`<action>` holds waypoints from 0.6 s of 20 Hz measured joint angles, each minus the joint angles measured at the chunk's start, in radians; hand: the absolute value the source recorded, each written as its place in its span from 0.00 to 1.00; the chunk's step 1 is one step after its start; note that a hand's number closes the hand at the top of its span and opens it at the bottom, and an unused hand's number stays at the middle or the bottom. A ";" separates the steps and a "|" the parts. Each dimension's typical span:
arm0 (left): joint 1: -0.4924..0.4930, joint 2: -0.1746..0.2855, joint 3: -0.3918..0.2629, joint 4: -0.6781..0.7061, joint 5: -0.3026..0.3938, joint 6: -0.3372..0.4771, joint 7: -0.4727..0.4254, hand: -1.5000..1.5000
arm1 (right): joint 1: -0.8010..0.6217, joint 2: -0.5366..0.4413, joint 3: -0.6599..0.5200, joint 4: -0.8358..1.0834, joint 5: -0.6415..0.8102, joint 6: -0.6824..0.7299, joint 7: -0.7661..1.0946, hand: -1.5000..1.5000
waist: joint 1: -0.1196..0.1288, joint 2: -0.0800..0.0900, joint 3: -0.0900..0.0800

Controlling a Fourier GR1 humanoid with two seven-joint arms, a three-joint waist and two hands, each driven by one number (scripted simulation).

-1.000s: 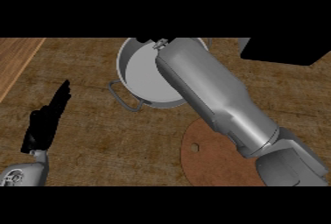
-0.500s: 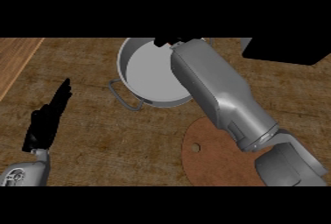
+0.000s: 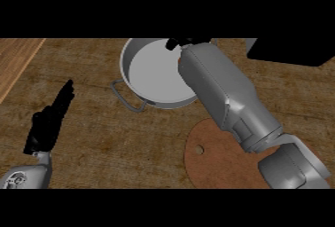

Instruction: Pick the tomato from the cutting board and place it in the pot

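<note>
The grey pot [image 3: 154, 74] stands at the top centre of the wooden counter, and the part of its inside that shows is mostly bare. My right forearm lies across the pot's right side. Only a black sliver of my right hand [image 3: 185, 42] shows, at the pot's far rim, and the forearm hides its fingers. A small red sliver of the tomato can be seen in the pot, at the forearm's left edge. The round brown cutting board [image 3: 212, 166] lies at the lower right, partly under my right arm, and its visible part carries nothing. My left hand [image 3: 49, 119] rests open at the left, fingers straight and pointing up.
A wire handle [image 3: 126, 98] sticks out from the pot's lower left. A black box [image 3: 288, 51] sits at the top right corner. A lighter wooden strip [image 3: 16, 60] runs along the counter's left edge.
My right forearm and hand have shifted right along the pot's far rim, uncovering more of the pot's inside. The left hand has stayed still.
</note>
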 measured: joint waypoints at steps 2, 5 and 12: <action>-0.002 0.003 0.002 -0.003 0.005 -0.007 0.002 0.50 | 0.007 0.000 -0.012 -0.007 -0.010 -0.054 -0.041 0.00 | 0.003 0.000 0.000; -0.001 0.009 0.006 -0.008 0.009 -0.012 0.005 0.50 | 0.012 -0.001 -0.039 -0.052 -0.030 -0.170 -0.109 0.00 | 0.001 -0.001 0.001; 0.013 0.014 0.013 0.002 0.012 -0.019 -0.006 0.50 | 0.029 -0.002 -0.107 -0.131 -0.157 -0.323 -0.233 0.00 | -0.002 -0.010 0.001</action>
